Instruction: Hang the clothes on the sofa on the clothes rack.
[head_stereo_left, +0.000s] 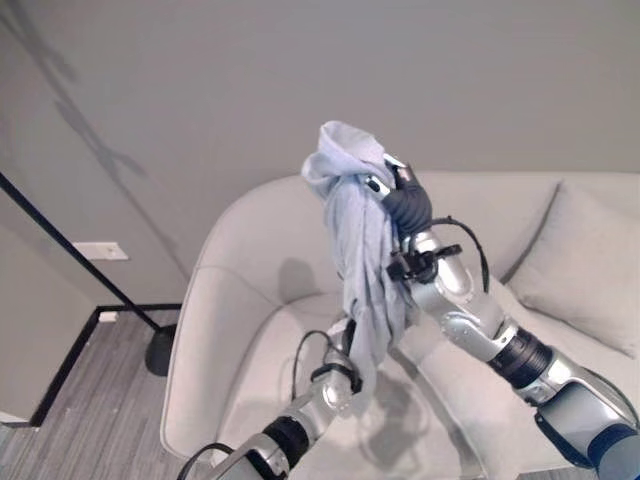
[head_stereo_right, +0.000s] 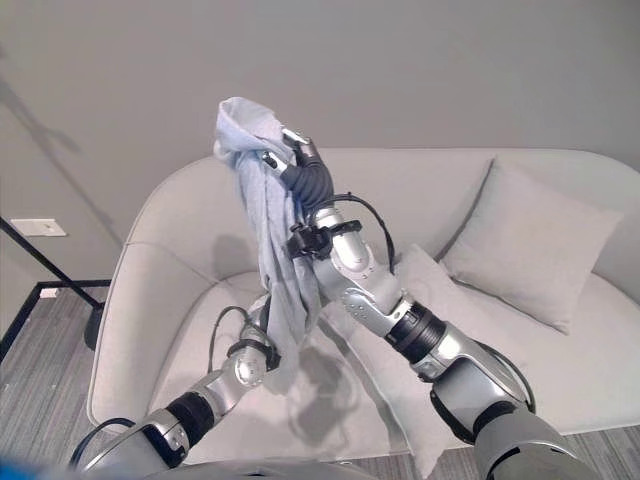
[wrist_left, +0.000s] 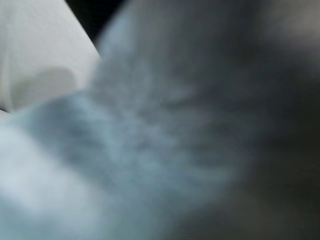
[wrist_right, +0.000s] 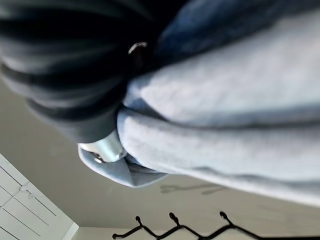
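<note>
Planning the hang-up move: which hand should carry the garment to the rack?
Probably the right hand: it grips the pale blue garment at its top, raised above the sofa. The left hand's fingers are hidden under the hanging cloth.

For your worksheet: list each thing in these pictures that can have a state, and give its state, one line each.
Garment: lifted off the sofa, hanging bunched.
Right hand: raised, shut on the garment's top.
Left hand: low, fingers hidden by cloth.
Sofa: one cushion leaning, another lying flat on the seat.
Clothes rack: hooks bare.
</note>
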